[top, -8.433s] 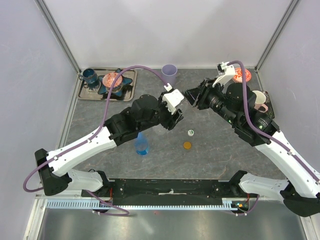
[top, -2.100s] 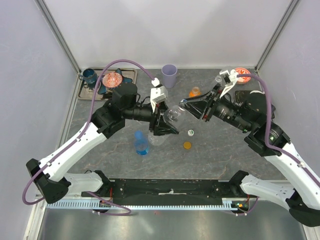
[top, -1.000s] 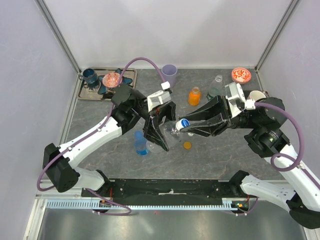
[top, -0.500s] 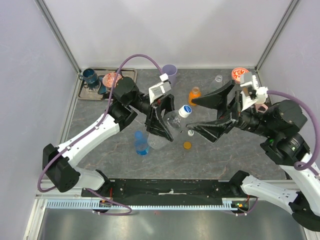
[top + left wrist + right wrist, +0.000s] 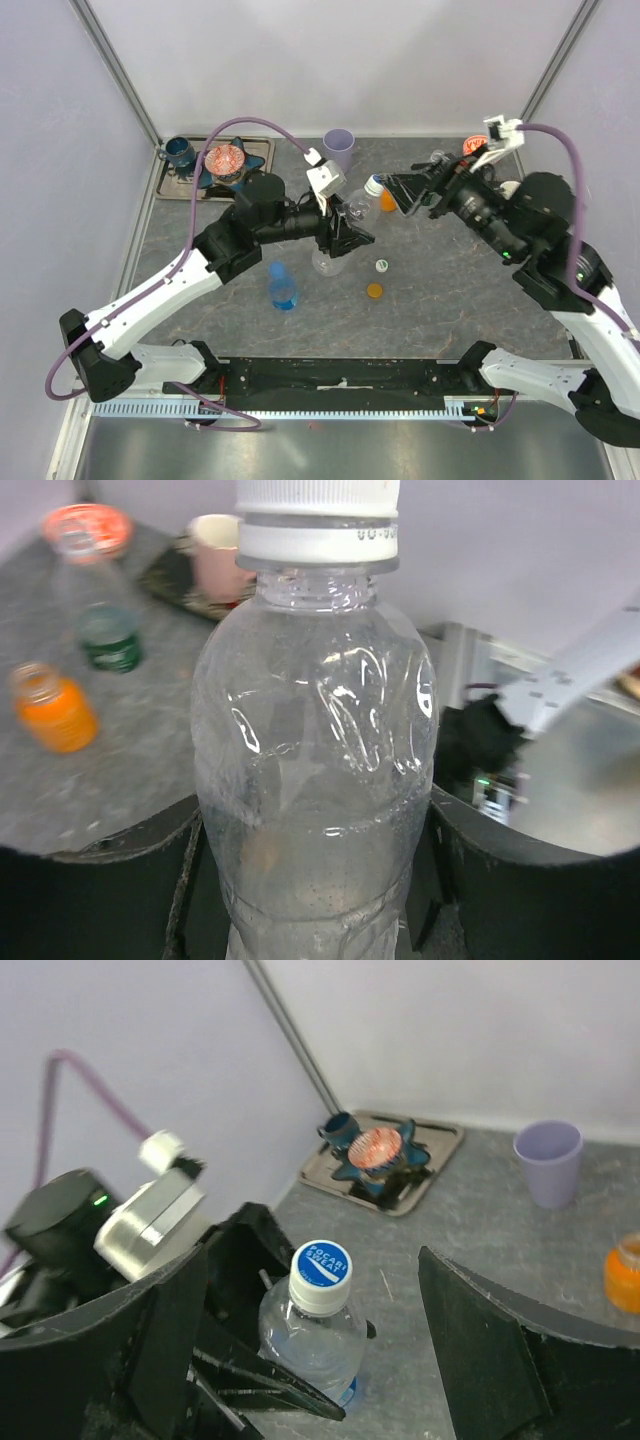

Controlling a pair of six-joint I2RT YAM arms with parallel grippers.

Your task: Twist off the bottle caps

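Note:
My left gripper (image 5: 338, 238) is shut on the body of a clear bottle (image 5: 347, 222) and holds it tilted above the table. In the left wrist view the bottle (image 5: 315, 760) fills the frame, its white cap (image 5: 318, 520) screwed on top. The cap (image 5: 322, 1266) has a blue top and sits between the spread fingers (image 5: 170, 1345) of my right gripper (image 5: 312, 1305), untouched by them. In the top view my right gripper (image 5: 393, 192) is open right beside the cap (image 5: 373, 186). A blue bottle (image 5: 283, 287) stands capped on the table. An orange cap (image 5: 374, 291) and a white-green cap (image 5: 382, 266) lie loose.
An orange bottle (image 5: 55, 710) and a green-label bottle (image 5: 105, 640) stand behind the held bottle. A lilac cup (image 5: 340, 145) is at the back wall, a metal tray (image 5: 255, 165) with dishes at the back left. A red-patterned dish (image 5: 85, 525) and pink mug (image 5: 220, 565) sit back right.
My right gripper let go of the cap, opened wide and drew back, then came up to the cap again, still open. My left arm raised the bottle a little.

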